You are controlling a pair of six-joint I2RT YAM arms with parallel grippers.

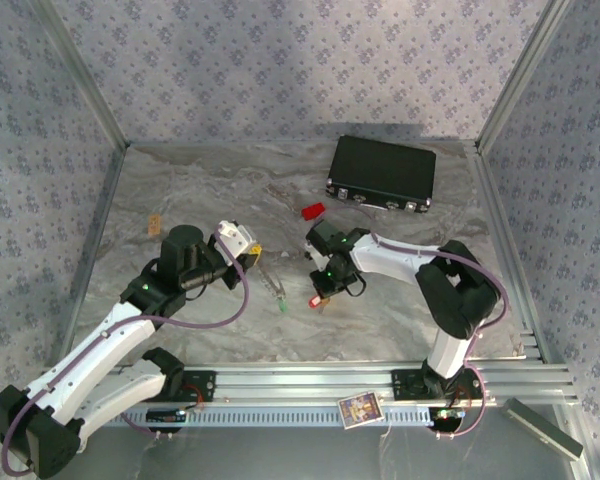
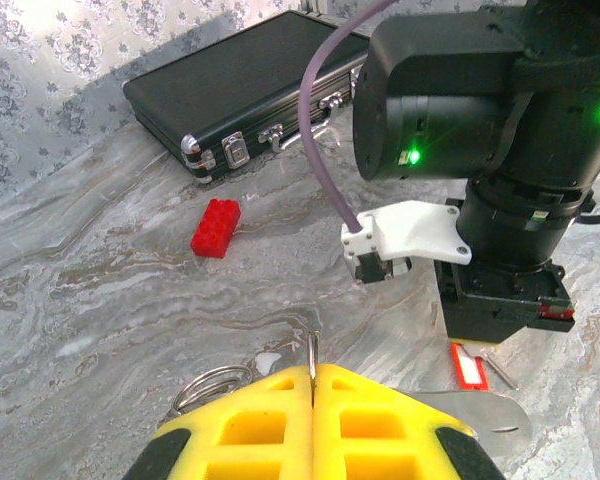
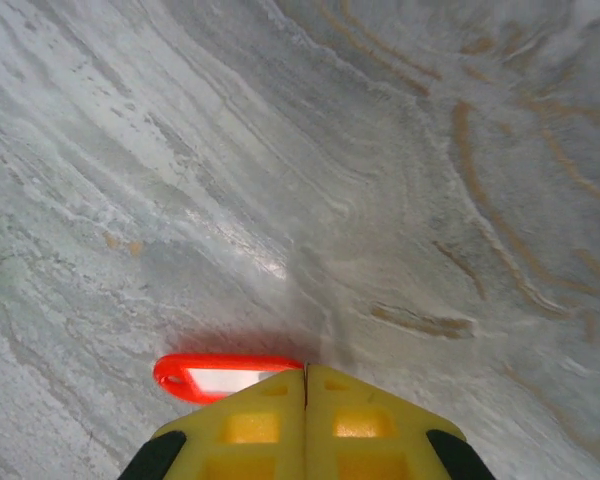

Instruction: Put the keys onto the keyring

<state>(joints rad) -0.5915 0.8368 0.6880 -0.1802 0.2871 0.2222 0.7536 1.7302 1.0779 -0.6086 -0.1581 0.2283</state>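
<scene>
My left gripper [image 2: 312, 368] [image 1: 254, 250] is shut on the keyring [image 2: 312, 348], a thin silvery strip standing edge-on between the yellow fingertips. A coil of wire ring [image 2: 212, 384] shows beside the left finger. In the top view the keyring [image 1: 270, 280] runs from the gripper toward the green key [image 1: 282, 307] hanging from it. My right gripper [image 3: 306, 370] [image 1: 320, 293] points down at the table, jaws shut. The red key [image 3: 220, 377] [image 2: 467, 365] [image 1: 315, 300] lies flat at its left fingertip, partly under it. No part of it shows between the jaws.
A black case [image 1: 382, 172] [image 2: 250, 85] lies at the back right. A red block [image 1: 313, 211] [image 2: 216, 227] sits in front of it. The two grippers are close together mid-table, and the right wrist [image 2: 480, 120] looms just ahead of the left fingers.
</scene>
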